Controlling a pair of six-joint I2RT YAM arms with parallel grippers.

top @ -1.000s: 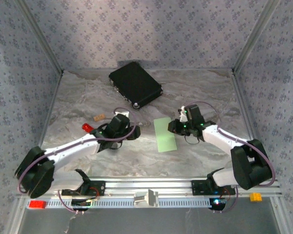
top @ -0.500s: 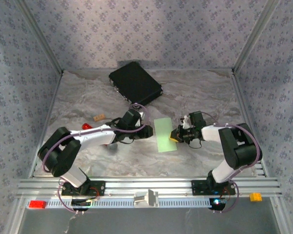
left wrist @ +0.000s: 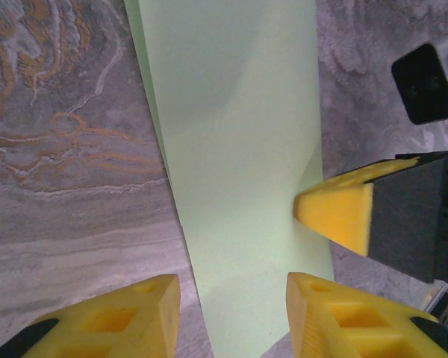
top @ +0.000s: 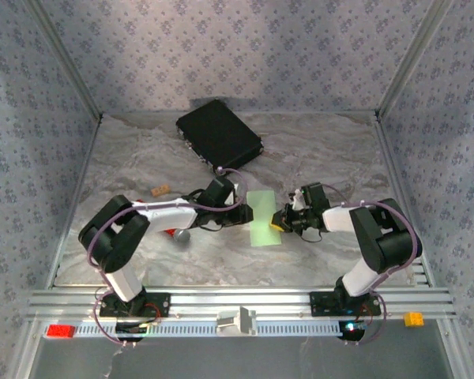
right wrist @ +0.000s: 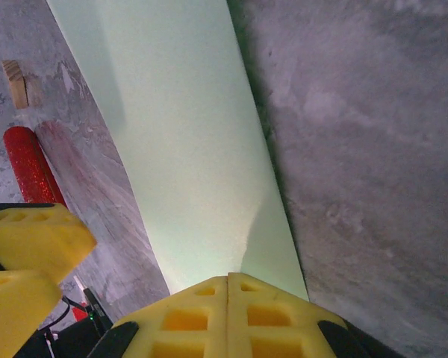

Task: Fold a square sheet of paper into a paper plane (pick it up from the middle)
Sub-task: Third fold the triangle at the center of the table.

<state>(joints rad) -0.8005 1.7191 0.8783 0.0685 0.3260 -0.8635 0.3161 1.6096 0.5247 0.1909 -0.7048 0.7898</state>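
1. Versus a second ago, both arms have moved in on the square sheet of paper point(top: 262, 229); it lies on the bench point(top: 324, 150) between the pincers.
2. Left pincer point(left wrist: 233, 287) released, jaws straddling the sheet; right pincer point(right wrist: 228, 287) clenched, tips on the sheet's edge; cannot tell if paper is nipped.
3. Red-handled tool point(top: 179, 234) behind left pincer, mostly hidden under the arm.
4. Black case point(top: 219, 136) beyond left pincer, shut; contents hidden.

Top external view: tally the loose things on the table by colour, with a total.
Black: 1, the case
Light green: 1, the paper sheet
Red with grey head: 1, the handled implement
Tan: 1, the small block
Total: 4
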